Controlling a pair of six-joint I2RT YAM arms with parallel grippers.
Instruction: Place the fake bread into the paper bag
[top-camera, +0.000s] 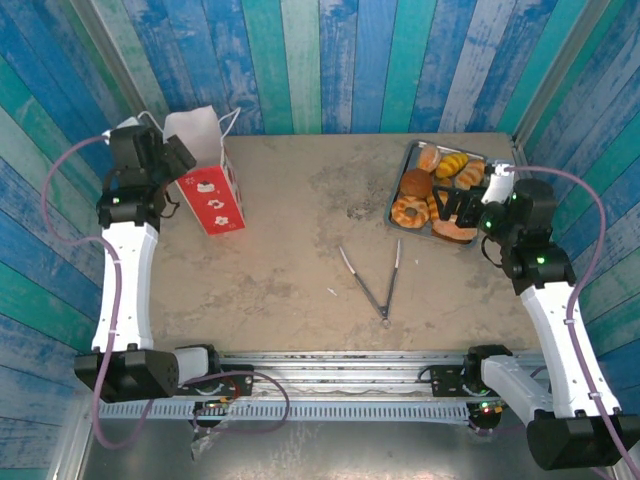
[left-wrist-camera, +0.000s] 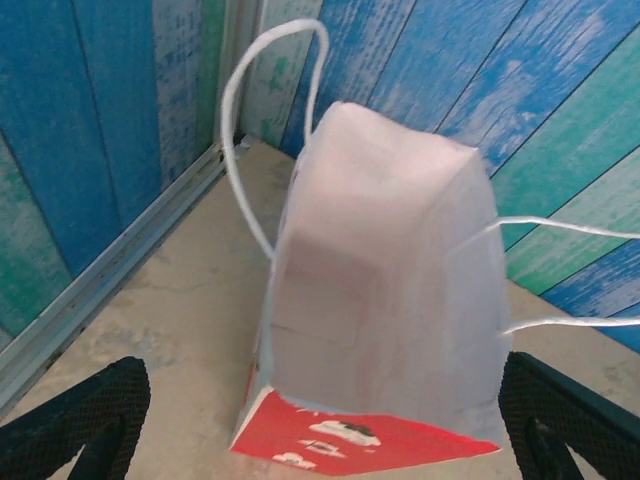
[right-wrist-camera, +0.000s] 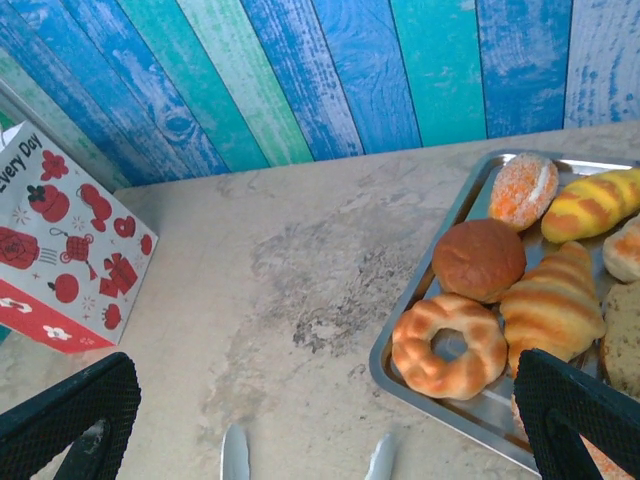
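Your right gripper (right-wrist-camera: 320, 425) hangs wide and empty at the near edge of the flat silver tray (right-wrist-camera: 381, 362); the golden-brown toy pastries (right-wrist-camera: 478, 260) lie just ahead (this arm is nearer); the tall white-and-red paper bag (top-camera: 210, 185) stands far left, by the wide-open left gripper (left-wrist-camera: 320, 430).

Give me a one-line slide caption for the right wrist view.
Open right end effector above the table, fake bread on the tray at right, paper bag at left.

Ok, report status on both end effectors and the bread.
Left end effector open, facing paper bag. Right end effector open, empty. Fake bread on tray. Tongs mid-table.
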